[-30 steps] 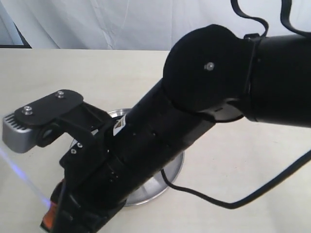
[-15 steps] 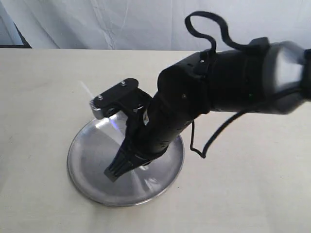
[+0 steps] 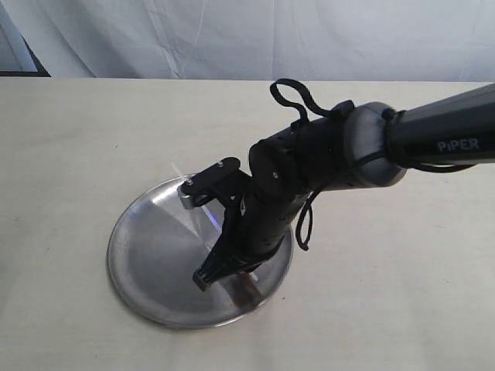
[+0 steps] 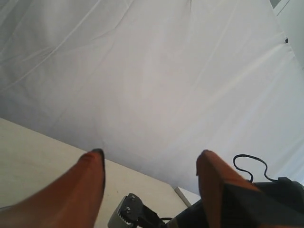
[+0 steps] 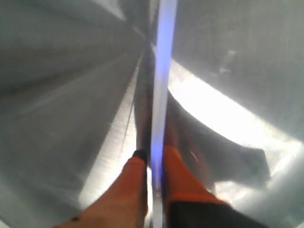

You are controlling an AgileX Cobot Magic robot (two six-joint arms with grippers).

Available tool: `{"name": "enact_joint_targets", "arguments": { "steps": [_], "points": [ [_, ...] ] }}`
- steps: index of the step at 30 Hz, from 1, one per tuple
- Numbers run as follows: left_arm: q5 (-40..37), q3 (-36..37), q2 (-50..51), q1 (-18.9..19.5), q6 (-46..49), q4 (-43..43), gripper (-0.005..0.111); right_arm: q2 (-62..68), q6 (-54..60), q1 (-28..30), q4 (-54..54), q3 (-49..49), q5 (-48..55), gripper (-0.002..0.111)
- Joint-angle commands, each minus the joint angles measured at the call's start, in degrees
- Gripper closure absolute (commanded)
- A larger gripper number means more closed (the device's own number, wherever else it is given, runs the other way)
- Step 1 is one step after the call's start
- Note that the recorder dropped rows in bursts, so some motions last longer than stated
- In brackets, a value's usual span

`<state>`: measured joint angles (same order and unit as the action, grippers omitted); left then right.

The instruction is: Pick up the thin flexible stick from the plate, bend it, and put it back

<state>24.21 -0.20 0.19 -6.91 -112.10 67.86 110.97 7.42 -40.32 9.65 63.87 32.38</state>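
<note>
The round steel plate [image 3: 147, 255] lies on the beige table at centre left. My right gripper [image 3: 207, 277] reaches across and points down into it, its tips close over the plate's surface. In the right wrist view the orange fingers [image 5: 135, 183] are slightly open around the thin flexible stick [image 5: 161, 71], a bluish-white strip running straight out from between them over the plate [image 5: 71, 95]. From outside the stick [image 3: 207, 216] shows only as a faint bluish line rising towards the plate's far rim. My left gripper [image 4: 149, 156] is open and holds nothing, aimed up at the curtain.
A white curtain [image 3: 232, 35] hangs behind the table [image 3: 62, 139]. The right arm's black cable [image 3: 290, 97] loops above its wrist. The right wrist's silver camera block [image 3: 193, 189] sits over the plate's far part and also shows in the left wrist view.
The right arm has swung away from the exterior camera and come down over the plate, carrying the stick. Its gripper now stands lower and nearer the plate's middle.
</note>
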Motion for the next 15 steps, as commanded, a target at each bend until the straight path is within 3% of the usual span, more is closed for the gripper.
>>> {"name": "enact_joint_targets", "arguments": {
  "steps": [1,4,7,10,15],
  "points": [
    [-0.32,0.2,-0.19,-0.13,0.26,1.16,0.051,-0.01,0.02,0.31,-0.04,-0.11,-4.53,0.069],
    [-1.46,0.2,-0.19,-0.13,0.26,2.3,0.051,-0.01,0.02,0.31,-0.04,-0.11,-5.29,0.051],
    [-3.14,0.2,-0.19,-0.13,0.26,2.8,0.053,-0.5,-0.67,0.31,-0.04,-0.11,-4.4,0.052],
    [-6.72,0.2,-0.19,-0.13,0.26,4.05,0.064,-2.15,-0.9,0.31,-0.04,-0.11,-3.71,0.066],
    [-16.52,0.2,-0.19,-0.13,0.26,11.07,0.098,-8.18,-0.9,0.31,-0.04,-0.11,-3.75,0.103]
  ]
}}
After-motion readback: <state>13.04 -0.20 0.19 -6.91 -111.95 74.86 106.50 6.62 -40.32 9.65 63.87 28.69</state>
